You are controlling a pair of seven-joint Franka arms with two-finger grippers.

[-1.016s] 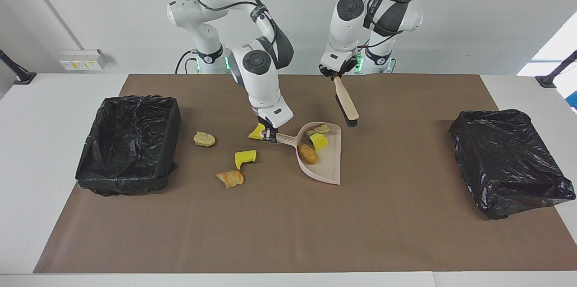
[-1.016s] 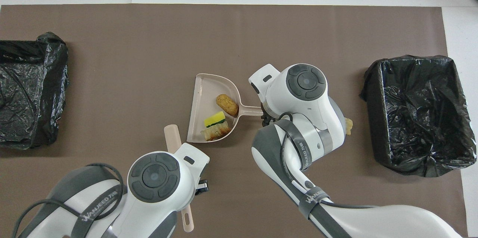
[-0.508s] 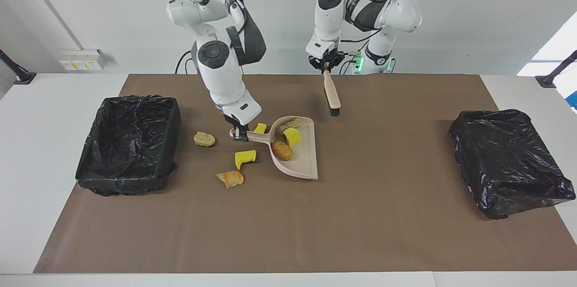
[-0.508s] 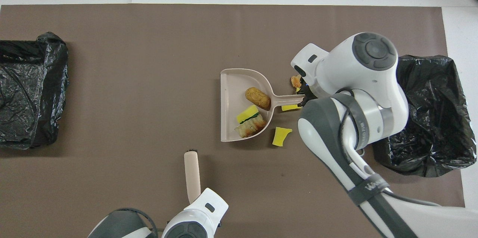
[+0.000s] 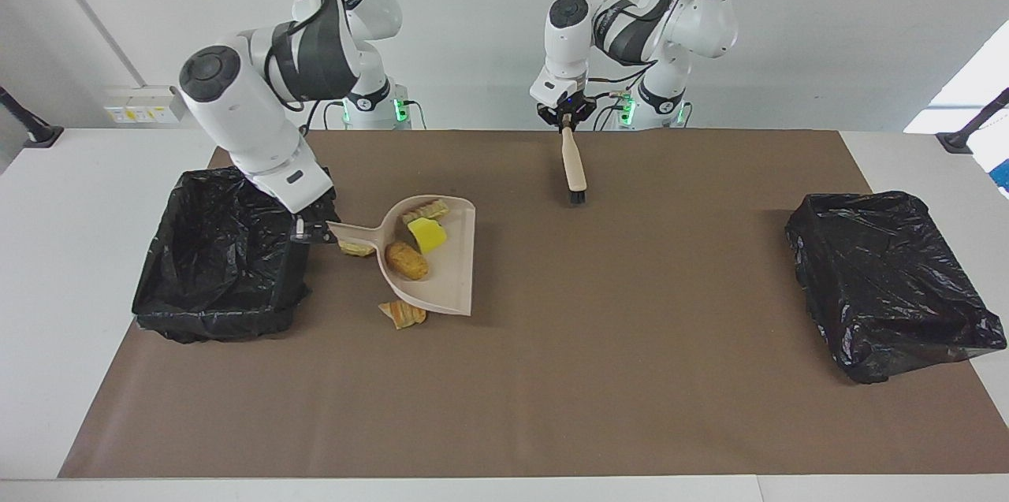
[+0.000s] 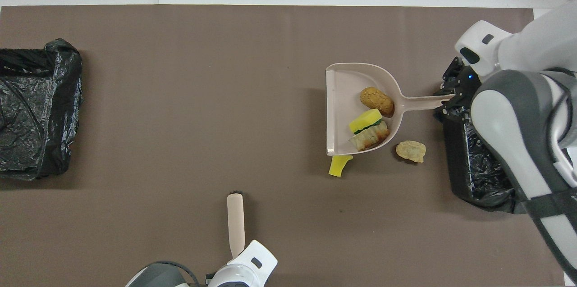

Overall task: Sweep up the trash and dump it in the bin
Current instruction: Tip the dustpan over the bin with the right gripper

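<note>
Dustpan carry in hand: right gripper is clamped on the tip of the pan's handle, over the rim of the lined bin at the right arm's end of the brown mat. Pan hangs raised, mouth pointing away from the bin, with three scraps in it: a brown bread lump, a green-topped yellow sponge and a ridged tan piece.

To do it well, my judgement: keep the pan level until its body is over the bin, then tip it so the load slides into the liner, not onto the mat. The handle end, not the mouth, leads toward the bin, so some turning is needed first.

Trash on the mat: a tan lump under the handle just beside the bin, a yellow sponge piece and a bread scrap at the pan's edges.

Left gripper, closed on the hand brush, waits over the mat's edge nearest the robots. Second lined bin sits at the left arm's end.
</note>
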